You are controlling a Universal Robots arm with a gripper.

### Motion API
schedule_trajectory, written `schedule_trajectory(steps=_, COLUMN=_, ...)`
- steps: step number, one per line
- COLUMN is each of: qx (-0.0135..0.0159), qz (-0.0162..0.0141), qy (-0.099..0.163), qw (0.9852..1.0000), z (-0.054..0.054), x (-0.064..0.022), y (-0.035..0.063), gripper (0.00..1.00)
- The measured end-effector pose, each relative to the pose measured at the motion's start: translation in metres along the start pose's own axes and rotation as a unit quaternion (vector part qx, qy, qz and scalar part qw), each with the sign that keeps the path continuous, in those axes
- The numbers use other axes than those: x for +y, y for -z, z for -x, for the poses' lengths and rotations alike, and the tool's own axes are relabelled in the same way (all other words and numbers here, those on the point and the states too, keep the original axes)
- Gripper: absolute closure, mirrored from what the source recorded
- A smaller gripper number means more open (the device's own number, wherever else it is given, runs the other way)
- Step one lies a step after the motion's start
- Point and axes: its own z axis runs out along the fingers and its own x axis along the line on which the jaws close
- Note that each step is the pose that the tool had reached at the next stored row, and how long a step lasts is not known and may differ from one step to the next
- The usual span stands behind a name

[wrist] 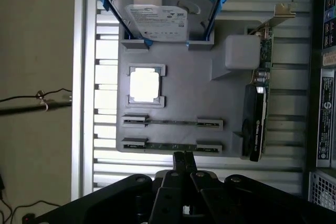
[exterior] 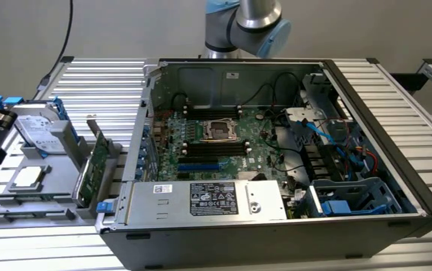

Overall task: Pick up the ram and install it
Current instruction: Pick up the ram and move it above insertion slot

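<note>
The gripper (wrist: 184,156) hangs above the slatted table (wrist: 105,161) at the edge of the grey fixture (wrist: 184,93). Its two fingers are pressed together with nothing between them. Bare slats lie open around that edge. The ram (wrist: 170,145) stands on edge in the fixture's outermost slot, just beside the fingertips, with its ends seated in grey clips. Its long axis runs along that fixture edge, crosswise to the expansion card (wrist: 257,124), which stands upright close to one end. A parallel slot holds a pale strip too thin to identify. The hard drive (wrist: 157,17) and a processor chip (wrist: 144,85) sit further in. At the exterior view's right is the open computer case (exterior: 419,186), with black memory slots (exterior: 216,148) on its motherboard (exterior: 201,141). The frame edge cuts the gripper body there.
</note>
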Motion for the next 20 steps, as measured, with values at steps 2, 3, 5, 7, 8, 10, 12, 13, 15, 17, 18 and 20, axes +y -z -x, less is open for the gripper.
schedule_trajectory(steps=2, qx=0.0007, qz=-0.0006, qy=0.014, qw=0.9999, z=-0.0001, x=-0.0002, y=-0.0006, gripper=0.89)
schedule_trajectory(steps=3, qx=0.0013, qz=-0.0011, qy=0.023, qw=0.9997, z=-0.0002, x=-0.0003, y=-0.0009, gripper=0.89)
schedule_trajectory(steps=5, qx=0.0022, qz=-0.0019, qy=0.041, qw=0.9991, z=-0.0002, x=-0.0003, y=-0.0021, gripper=0.89)
schedule_trajectory(steps=7, qx=0.0031, qz=-0.0028, qy=0.059, qw=0.9982, z=-0.0002, x=-0.0004, y=-0.0031, gripper=0.89)
schedule_trajectory(steps=8, qx=0.0036, qz=-0.0032, qy=0.068, qw=0.9977, z=-0.0001, x=-0.0004, y=-0.0036, gripper=0.89)
schedule_trajectory(steps=10, qx=0.0044, qz=-0.0041, qy=0.086, qw=0.9963, z=-0.0001, x=-0.0004, y=-0.0046, gripper=0.89)
schedule_trajectory(steps=12, qx=0.0053, qz=-0.0049, qy=0.104, qw=0.9945, z=0.0, x=-0.0005, y=-0.0057, gripper=0.89)
schedule_trajectory(steps=13, qx=0.0057, qz=-0.0053, qy=0.113, qw=0.9936, z=0.0, x=-0.0005, y=-0.0062, gripper=0.89)
schedule_trajectory(steps=15, qx=0.0067, qz=-0.0062, qy=0.131, qw=0.9913, z=0.0, x=-0.0006, y=-0.0071, gripper=0.89)
schedule_trajectory(steps=17, qx=0.0075, qz=-0.0071, qy=0.149, qw=0.9888, z=0.0001, x=-0.0006, y=-0.0078, gripper=0.89)
schedule_trajectory(steps=18, qx=0.0079, qz=-0.0076, qy=0.158, qw=0.9874, z=0.0001, x=-0.0006, y=-0.0082, gripper=0.89)
schedule_trajectory(steps=20, qx=0.0085, qz=-0.0084, qy=0.176, qw=0.9844, z=0.0001, x=-0.0007, y=-0.0089, gripper=0.89)
